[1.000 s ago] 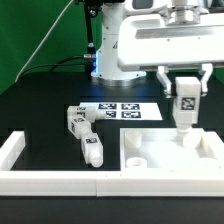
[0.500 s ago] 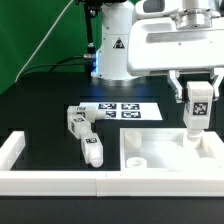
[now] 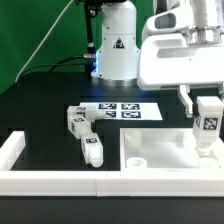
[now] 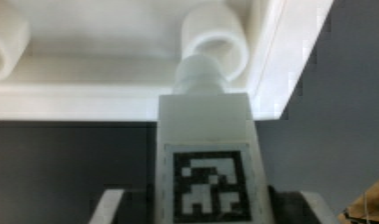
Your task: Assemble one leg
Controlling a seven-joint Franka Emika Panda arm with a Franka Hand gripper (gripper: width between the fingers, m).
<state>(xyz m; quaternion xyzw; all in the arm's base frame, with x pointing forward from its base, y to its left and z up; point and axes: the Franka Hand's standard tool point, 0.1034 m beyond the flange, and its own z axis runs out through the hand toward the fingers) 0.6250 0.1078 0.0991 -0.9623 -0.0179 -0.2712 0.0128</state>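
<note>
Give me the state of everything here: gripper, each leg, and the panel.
gripper: shut on the held leg.
held leg: upright, tip at the panel's corner recess; seating unclear.
loose leg by the marker board: lying down, free.
loose leg nearer the front rail: lying down, free.
panel: flat on the table.

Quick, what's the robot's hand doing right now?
The hand is closed, holding the leg upright.
</note>
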